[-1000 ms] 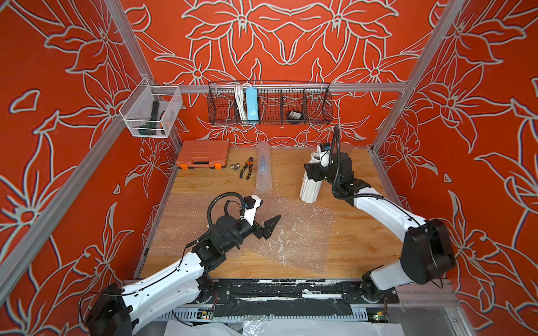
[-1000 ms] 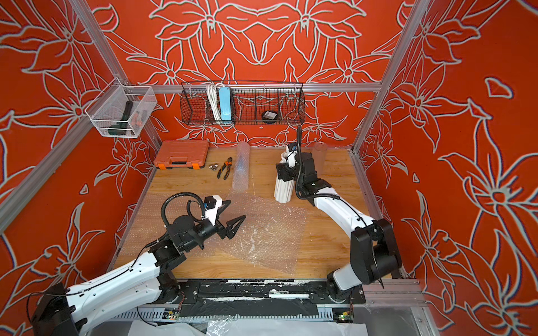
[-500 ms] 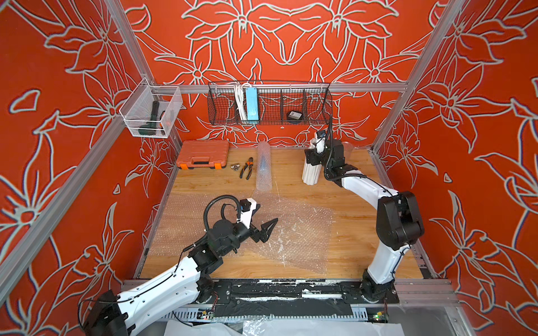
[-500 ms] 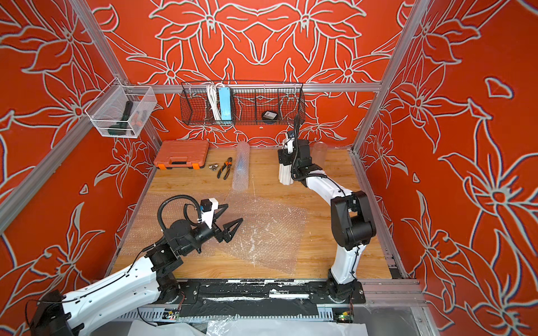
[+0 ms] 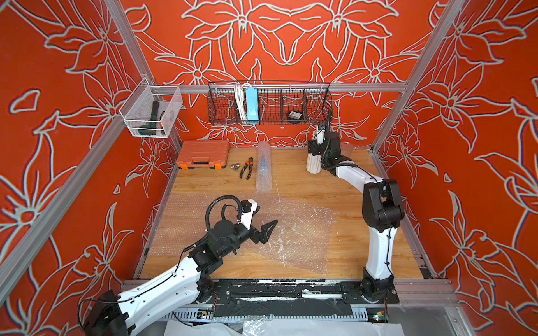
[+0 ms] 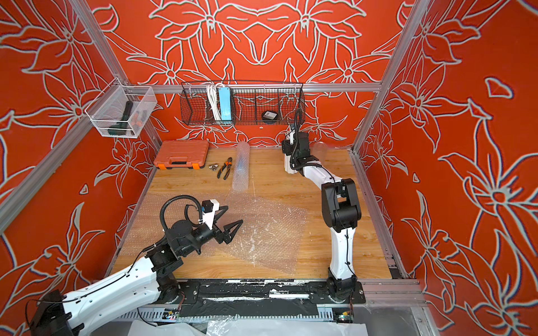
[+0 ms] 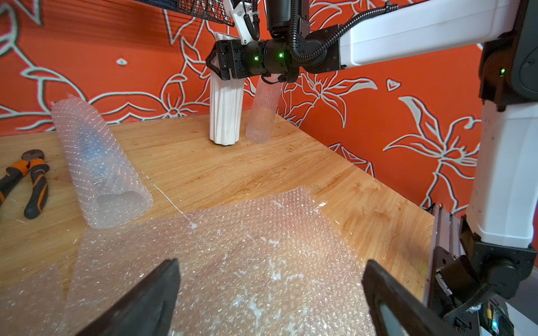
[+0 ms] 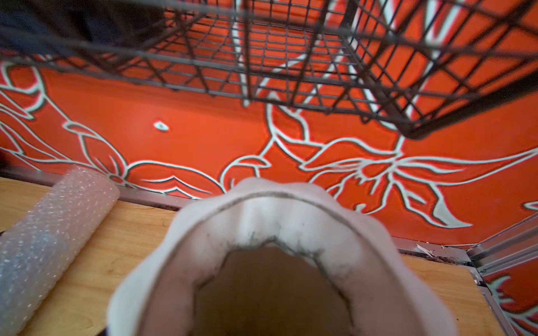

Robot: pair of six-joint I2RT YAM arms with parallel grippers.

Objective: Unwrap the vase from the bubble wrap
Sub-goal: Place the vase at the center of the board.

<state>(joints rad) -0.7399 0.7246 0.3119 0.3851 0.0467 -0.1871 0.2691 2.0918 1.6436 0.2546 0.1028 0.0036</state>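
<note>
- Table (image 5: 349, 186): main change is at its back edge. The vase (image 5: 312, 167) has gone from nearer the middle to the back, twd the back right corner, carried by the right arm, which is now stretched far back.
- Bubble wrap (image 5: 300, 232): flat sheet, front-middle of the table, no vase in it. It hasn't shifted over the last sec. Second flat sheet lies beside it, twd the left edge.
- What that means: vase is bare and well apart from the sheet, so unwrapping looks done. IMO this is just parking the vase out of the way.
- Rolled tube (image 5: 263, 165) lies at the back, middle of the table. A second roll (image 7: 262, 116) stands upright just beside the vase, on its corner side.
- Vase now: upright, white, ribbed. Base looks down on the wood in the left wrist view, mouth right under the right wrist cam.
- Right pincer (image 7: 225, 61): still clamped round the vase's upper part, jaws wide because the vase is wide. Not let go yet.
- Left pincer (image 5: 268, 231): jaws spread wide, holding nothing, over the flat sheet near the front. Barely moved. Vase is far from it, across the table.
</note>
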